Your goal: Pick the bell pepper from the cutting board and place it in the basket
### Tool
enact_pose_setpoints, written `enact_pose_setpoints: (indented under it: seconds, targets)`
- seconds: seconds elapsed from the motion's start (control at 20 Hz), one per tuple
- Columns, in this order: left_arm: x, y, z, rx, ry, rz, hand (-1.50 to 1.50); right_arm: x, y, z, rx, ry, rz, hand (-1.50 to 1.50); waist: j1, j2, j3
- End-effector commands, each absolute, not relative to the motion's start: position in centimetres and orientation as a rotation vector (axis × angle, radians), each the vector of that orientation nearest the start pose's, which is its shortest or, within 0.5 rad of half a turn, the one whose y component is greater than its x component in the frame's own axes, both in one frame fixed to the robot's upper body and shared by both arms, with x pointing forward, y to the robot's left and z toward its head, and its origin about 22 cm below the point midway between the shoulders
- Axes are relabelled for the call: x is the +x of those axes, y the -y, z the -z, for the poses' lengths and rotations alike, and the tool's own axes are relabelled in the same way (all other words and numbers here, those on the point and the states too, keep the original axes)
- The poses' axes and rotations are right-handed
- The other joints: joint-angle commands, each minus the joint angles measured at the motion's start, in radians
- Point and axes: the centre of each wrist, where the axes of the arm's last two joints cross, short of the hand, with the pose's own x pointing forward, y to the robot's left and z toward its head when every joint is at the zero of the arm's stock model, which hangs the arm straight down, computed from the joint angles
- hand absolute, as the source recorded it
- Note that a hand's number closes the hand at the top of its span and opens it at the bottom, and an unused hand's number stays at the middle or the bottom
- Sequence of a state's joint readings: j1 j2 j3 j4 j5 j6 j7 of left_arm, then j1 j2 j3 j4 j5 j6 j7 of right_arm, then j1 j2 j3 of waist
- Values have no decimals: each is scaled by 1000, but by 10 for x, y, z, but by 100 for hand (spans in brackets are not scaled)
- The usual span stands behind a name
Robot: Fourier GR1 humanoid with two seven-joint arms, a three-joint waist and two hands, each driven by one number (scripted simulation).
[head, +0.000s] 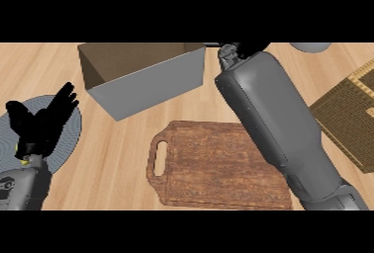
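Note:
The brown wooden cutting board [211,170] lies at the lower middle with nothing on it. No bell pepper shows anywhere. My right forearm crosses the board's right side and stretches to the far edge, where my right hand [245,48] is mostly cut off by the view's top, just past the right corner of a grey box; what it holds, if anything, is hidden. A woven basket [349,118] sits at the right edge, only partly in view. My left hand [36,128] rests open at the left, fingers up.
An open grey box [153,84] with a brown inside stands at the far left-centre. A round blue-grey plate [70,131] lies under my left hand. A pale grey object [312,47] peeks in at the top right.

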State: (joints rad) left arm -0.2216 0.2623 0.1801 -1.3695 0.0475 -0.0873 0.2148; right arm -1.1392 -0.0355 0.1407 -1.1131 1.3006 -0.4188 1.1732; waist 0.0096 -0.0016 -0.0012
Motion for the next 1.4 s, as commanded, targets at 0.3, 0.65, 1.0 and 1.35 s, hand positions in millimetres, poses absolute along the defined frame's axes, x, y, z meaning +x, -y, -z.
enact_pose_setpoints:
  seconds: [0.3,0.65,1.0,1.35]
  targets:
    - [297,-318,-35,197,1387,82,0,424,104,-273,-1533,1204,158,150,-8,2,0]
    - [293,-317,-38,193,1385,73,0,424,166,-262,-1598,1113,205,150,-14,-2,1]
    - [288,-331,-51,197,1391,56,0,399,233,-237,-1603,1083,168,150,-19,-4,1]
    - [287,-326,-35,200,1388,70,0,381,260,-185,-1560,1133,262,150,-10,1,1]
